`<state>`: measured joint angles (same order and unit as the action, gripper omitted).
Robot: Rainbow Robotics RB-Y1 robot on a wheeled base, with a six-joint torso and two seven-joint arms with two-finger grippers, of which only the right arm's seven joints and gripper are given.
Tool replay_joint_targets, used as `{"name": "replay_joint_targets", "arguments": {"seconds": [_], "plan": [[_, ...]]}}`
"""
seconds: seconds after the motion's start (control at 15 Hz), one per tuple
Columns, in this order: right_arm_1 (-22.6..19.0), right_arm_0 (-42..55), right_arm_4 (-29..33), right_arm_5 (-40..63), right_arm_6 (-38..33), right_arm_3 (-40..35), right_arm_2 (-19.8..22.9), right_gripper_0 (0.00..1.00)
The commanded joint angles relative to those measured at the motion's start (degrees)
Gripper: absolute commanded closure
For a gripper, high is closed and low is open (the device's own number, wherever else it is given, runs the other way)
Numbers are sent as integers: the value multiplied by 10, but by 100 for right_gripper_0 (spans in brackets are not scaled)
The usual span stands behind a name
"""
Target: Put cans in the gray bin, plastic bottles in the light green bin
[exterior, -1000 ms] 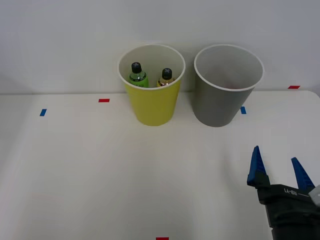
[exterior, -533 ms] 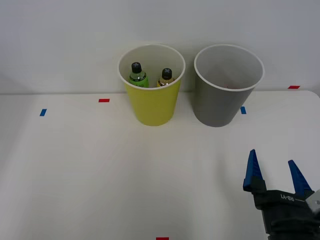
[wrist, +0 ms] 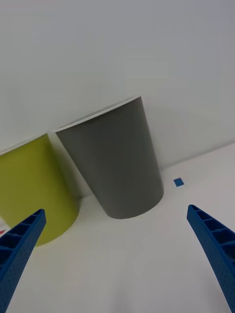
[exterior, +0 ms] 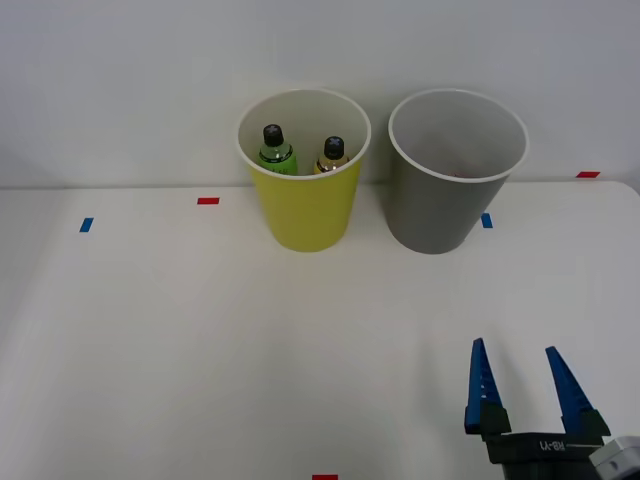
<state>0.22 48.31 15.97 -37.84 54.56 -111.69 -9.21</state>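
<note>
The light green bin [exterior: 305, 205] stands at the back of the white table, with the gray bin [exterior: 443, 195] just to its right. Inside the light green bin two black-capped plastic bottles stand upright, a bright green one [exterior: 275, 150] and a yellowish-amber one [exterior: 332, 155]. I see no cans; the gray bin's inside is hard to read. My right gripper [exterior: 515, 365] is open and holds nothing, low at the front right of the table, well short of the bins. The right wrist view shows the gray bin [wrist: 115, 161] and light green bin [wrist: 34, 190] between the spread fingers [wrist: 19, 244].
Small red tape marks [exterior: 207, 201] and blue tape marks [exterior: 86, 225] dot the table [exterior: 200, 350]. A white wall rises right behind the bins. The table's broad middle and left carry nothing but tape.
My right gripper has drawn back toward the front edge and slightly left, away from the bins, still open. The bins and bottles have not moved.
</note>
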Motion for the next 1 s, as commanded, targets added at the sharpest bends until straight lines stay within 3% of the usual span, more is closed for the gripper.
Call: {"name": "replay_joint_targets", "arguments": {"seconds": [0.07, 0.53, 1.0], "plan": [[7, 19, 103, -10, -80, 3, 28, 0], [6, 14, 272, -11, -208, 3, 78, 0], [-12, 6, 202, -19, -220, 4, 88, 0]]}}
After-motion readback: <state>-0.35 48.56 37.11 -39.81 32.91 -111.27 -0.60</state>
